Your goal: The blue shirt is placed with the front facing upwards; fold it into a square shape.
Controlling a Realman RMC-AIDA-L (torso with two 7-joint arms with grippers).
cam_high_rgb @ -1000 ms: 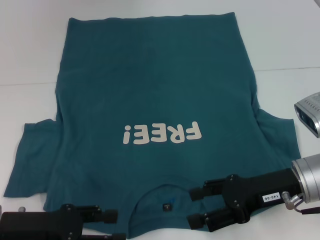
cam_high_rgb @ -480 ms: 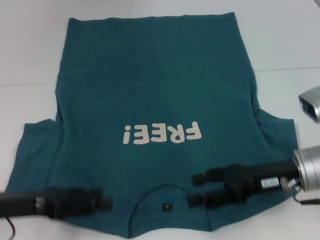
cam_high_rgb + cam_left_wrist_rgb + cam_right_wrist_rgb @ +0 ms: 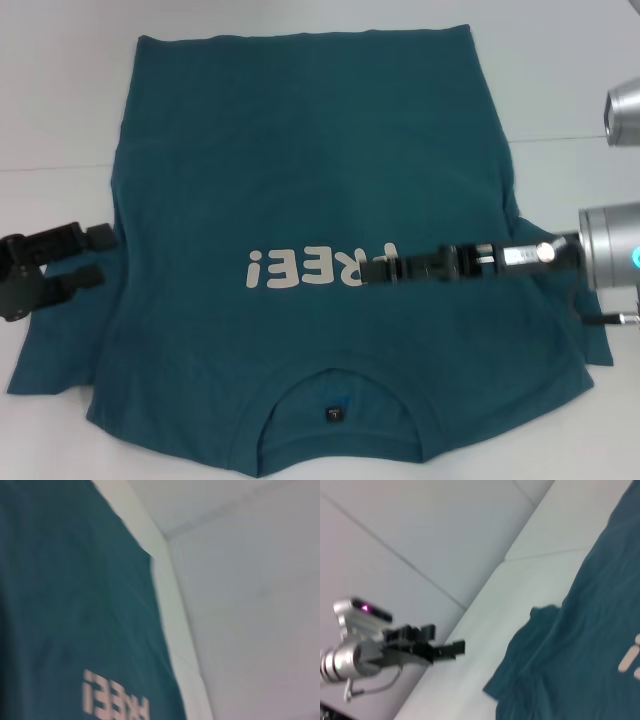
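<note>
Blue shirt [image 3: 300, 180] lying flat on table [image 3: 60, 110], print up. Left gripper [image 3: 95, 250] hovering w/ fingers apart by left sleeve; right gripper [image 3: 372, 265] over print, can't tell its state.

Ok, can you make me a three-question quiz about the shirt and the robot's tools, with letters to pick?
1. Where is the left tool?
A. over the collar
B. by the shirt's left sleeve
C. on the print

2. What colour is the print on the blue shirt?
A. cream
B. red
C. black

3. How does the shirt lie?
A. folded square
B. rolled up
C. spread flat

Answers: 1 B, it hangs at the sleeve edge. 2 A, the letters are cream. 3 C, both sleeves are out. The right tool reaches over the print.
</note>
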